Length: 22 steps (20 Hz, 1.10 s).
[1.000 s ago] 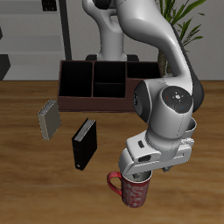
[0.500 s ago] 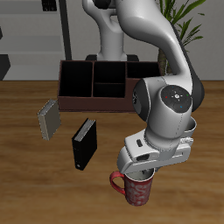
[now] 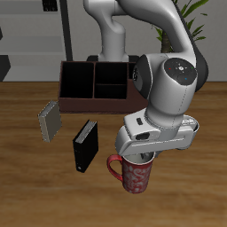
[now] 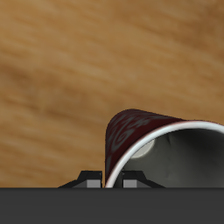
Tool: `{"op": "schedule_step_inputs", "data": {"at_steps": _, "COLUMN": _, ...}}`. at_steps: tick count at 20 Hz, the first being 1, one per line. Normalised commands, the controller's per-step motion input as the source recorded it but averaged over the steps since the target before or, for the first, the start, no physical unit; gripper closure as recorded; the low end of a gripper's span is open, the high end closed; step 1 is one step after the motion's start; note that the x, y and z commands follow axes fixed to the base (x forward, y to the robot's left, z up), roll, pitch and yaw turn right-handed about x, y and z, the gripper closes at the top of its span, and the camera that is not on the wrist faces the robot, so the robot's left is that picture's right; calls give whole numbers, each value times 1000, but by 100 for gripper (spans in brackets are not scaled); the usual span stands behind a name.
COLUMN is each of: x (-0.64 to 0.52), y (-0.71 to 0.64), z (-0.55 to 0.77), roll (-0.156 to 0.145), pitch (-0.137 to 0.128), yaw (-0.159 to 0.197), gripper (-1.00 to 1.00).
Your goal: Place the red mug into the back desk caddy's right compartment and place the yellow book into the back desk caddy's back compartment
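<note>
The red mug (image 3: 135,176) with its pale swirling pattern hangs from my gripper (image 3: 143,158), which is shut on its rim, near the table's front edge. In the wrist view the mug (image 4: 144,140) fills the lower right of the frame under my gripper (image 4: 109,180), with the wall between the fingertips (image 4: 87,180). The yellow book (image 3: 49,120), grey-tan, stands on the table in front of the back desk caddy (image 3: 66,92). The caddy is a dark brown box at the table's back, and its wide end cell (image 3: 76,80) is open and black inside. My arm hides the caddy's other end.
A larger black book (image 3: 85,145) stands between the yellow book and the mug. A sliver of a cream mug (image 3: 194,127) shows behind my arm. A potted plant (image 3: 184,19) stands behind the table.
My gripper has risen with the red mug, which has come up off the table. The books and the caddy have not moved.
</note>
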Motion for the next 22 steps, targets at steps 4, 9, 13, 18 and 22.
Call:
{"op": "schedule_step_inputs", "data": {"at_steps": 4, "x": -354, "y": -83, "z": 794, "roll": -57, "pitch": -73, "yaw": -19, "gripper": 100}}
{"op": "schedule_step_inputs", "data": {"at_steps": 9, "x": -348, "y": -13, "z": 601, "roll": -36, "pitch": -44, "yaw": -61, "gripper": 100}}
{"op": "schedule_step_inputs", "data": {"at_steps": 13, "x": -488, "y": 104, "z": 624, "roll": 55, "pitch": -54, "yaw": -54, "gripper": 100}}
{"op": "schedule_step_inputs", "data": {"at_steps": 18, "x": -593, "y": 145, "z": 539, "roll": 54, "pitch": -56, "yaw": -70, "gripper": 100}}
{"op": "schedule_step_inputs", "data": {"at_steps": 22, "x": -585, "y": 319, "z": 372, "roll": 85, "pitch": -83, "yaw": -3, "gripper": 100}}
